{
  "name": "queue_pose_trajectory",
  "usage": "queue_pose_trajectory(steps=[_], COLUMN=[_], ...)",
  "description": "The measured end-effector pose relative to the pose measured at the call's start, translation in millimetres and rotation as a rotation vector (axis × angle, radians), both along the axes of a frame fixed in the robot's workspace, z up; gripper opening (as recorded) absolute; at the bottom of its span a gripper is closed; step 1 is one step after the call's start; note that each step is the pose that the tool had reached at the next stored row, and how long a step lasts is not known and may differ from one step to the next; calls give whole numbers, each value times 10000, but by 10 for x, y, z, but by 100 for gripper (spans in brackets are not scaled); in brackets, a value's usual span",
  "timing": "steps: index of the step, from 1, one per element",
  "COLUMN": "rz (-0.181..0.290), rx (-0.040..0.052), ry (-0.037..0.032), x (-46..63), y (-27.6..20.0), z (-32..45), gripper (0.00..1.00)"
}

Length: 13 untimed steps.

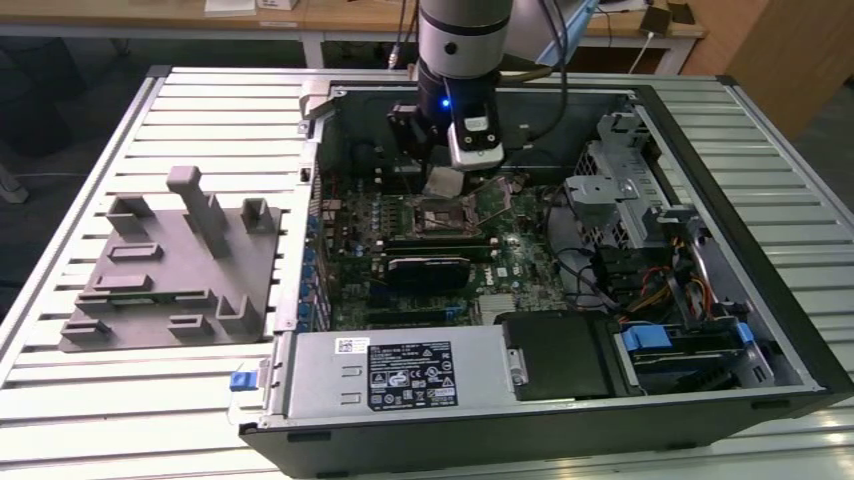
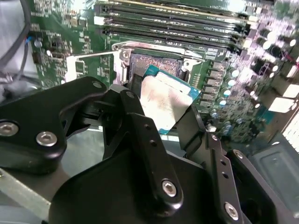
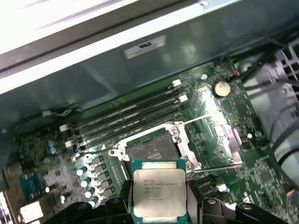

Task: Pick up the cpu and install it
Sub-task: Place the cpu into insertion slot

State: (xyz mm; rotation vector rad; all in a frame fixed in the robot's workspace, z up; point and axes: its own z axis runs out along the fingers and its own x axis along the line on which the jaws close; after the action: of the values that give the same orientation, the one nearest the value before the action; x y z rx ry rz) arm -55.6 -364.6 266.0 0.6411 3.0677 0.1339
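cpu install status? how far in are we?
Done: pickup; the jaws are shut on the cpu, clear of the board. In hand: cpu held close by the open socket, which has no chip in it. Left: seating; the cpu is not in the socket yet and the socket's cover plate stands flipped open.

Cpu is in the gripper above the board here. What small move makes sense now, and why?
Probably a short shift to bring the chip square over the socket before lowering. In the first wrist view the gripper is shut on the cpu, which hangs off to one side of the socket rather than over it. The socket lies uncovered, with nothing seated in it.
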Motion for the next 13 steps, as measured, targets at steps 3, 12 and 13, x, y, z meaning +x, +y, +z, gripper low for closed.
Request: queue_pose_trajectory(steps=[3, 12, 13], rz=[-524, -1977, -2139], rx=[-1, -1, -1], ry=[1, 0, 0], x=[0, 0, 0], y=[0, 0, 0], z=[0, 0, 0], gripper=[55, 55, 55])
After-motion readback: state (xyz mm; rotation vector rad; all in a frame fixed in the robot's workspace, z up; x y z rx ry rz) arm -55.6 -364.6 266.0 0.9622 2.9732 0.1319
